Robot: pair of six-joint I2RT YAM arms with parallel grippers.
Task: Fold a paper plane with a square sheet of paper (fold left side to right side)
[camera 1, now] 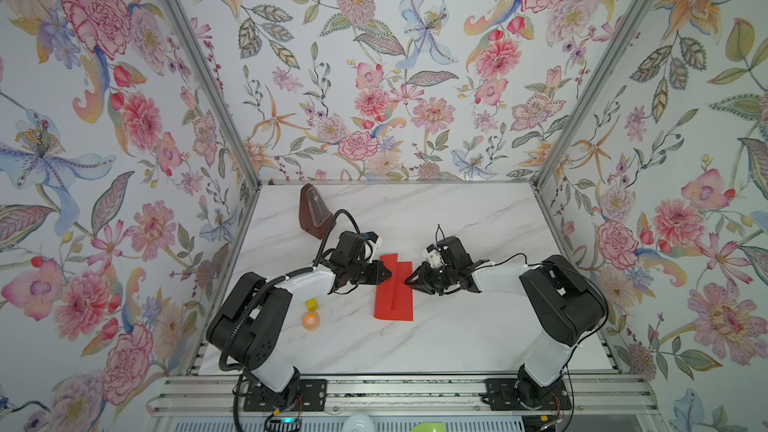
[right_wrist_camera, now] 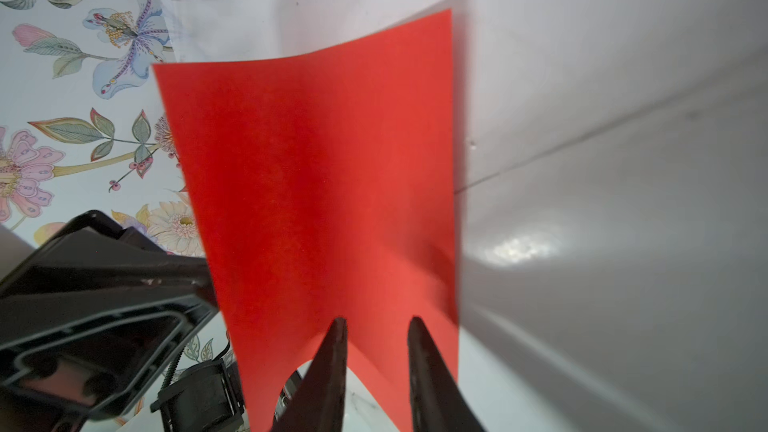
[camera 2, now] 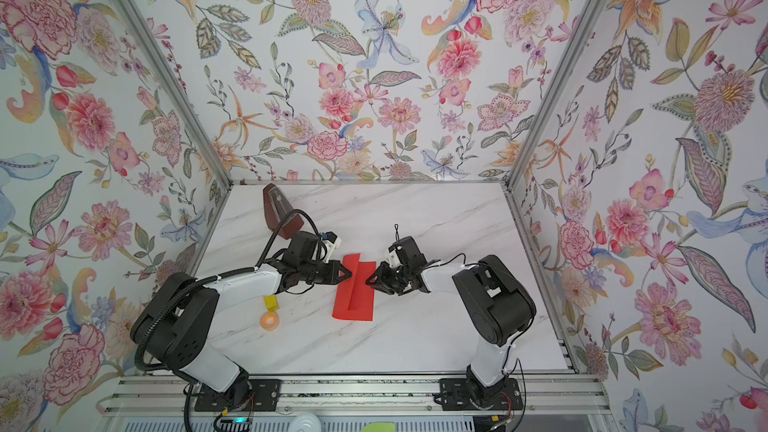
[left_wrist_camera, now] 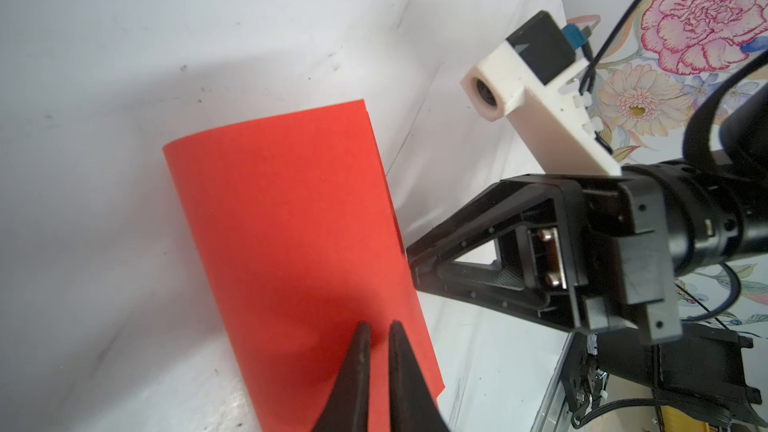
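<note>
The square sheet of paper (camera 1: 395, 297) (camera 2: 353, 297) is bright red and lies mid-table, doubled into a narrow upright strip with loose layers. No paper plane is in view. My left gripper (camera 1: 389, 274) (left_wrist_camera: 379, 325) reaches in from the left. Its jaws are drawn together to a thin slit, with the tips over the sheet (left_wrist_camera: 291, 222). My right gripper (camera 1: 408, 280) (right_wrist_camera: 377, 320) faces it at the strip's right edge. Its jaws stand apart. The sheet (right_wrist_camera: 324, 180) bows up in front of them, and its near edge arches off the table.
A dark brown metronome (camera 1: 313, 211) stands at the back left, behind the left arm. A small yellow block (camera 1: 312, 305) and an orange tape ring (camera 1: 310, 320) lie left of the sheet. The white marble table (camera 1: 457, 326) is walled on three sides.
</note>
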